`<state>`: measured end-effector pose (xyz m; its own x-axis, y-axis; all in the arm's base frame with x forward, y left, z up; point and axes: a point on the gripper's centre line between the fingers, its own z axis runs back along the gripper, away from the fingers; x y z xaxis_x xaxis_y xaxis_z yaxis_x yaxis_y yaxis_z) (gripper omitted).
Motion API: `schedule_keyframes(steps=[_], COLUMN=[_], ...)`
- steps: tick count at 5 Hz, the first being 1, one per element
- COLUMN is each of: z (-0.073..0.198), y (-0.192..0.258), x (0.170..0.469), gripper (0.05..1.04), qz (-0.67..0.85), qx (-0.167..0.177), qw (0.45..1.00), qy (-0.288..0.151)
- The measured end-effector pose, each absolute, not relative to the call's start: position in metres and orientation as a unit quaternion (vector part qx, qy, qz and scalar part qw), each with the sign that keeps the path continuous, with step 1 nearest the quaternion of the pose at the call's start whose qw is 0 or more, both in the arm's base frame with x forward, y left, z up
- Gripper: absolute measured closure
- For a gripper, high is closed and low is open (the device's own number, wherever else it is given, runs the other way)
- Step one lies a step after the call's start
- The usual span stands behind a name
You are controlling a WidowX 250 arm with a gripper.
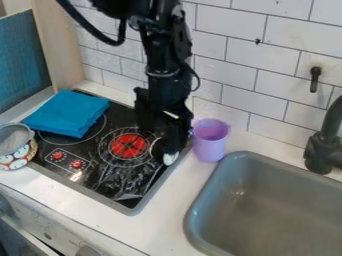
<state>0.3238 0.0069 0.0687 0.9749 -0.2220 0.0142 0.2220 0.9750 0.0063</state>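
Left edge: patterned container (20,156) on your tabletop (63,192) | upper left: blue cloth (65,113) on stovetop (123,180) | centre: your gripper (164,149) low over stovetop's right side, white object (170,159) at its tip; you can't tell if it's open or closed | right of it: purple cup (210,141), just beside | lower right: grey sink (267,200)

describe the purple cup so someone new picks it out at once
Start at the big grey sink. On the counter between it and the black stove, the cup stands beside the gripper. Its light purple sets it apart from the blue cloth on the stove.
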Motion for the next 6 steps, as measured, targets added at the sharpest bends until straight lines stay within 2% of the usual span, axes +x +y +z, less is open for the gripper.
schedule_keyframes(steps=[1,2,3,5,6], z=[0.061,0.06,0.047,0.042,0.041], y=[0.001,0.001,0.0,0.003,0.009], x=[0.322,0.326,0.332,0.335,0.333], gripper=[0.083,0.083,0.083,0.118,0.354], qz=[-0.112,-0.109,-0.117,-0.11,-0.105], qx=[0.018,0.024,0.016,0.007,0.002], qw=[0.993,0.994,0.993,0.994,0.994], qy=[0.014,0.014,0.021,0.022,0.023])
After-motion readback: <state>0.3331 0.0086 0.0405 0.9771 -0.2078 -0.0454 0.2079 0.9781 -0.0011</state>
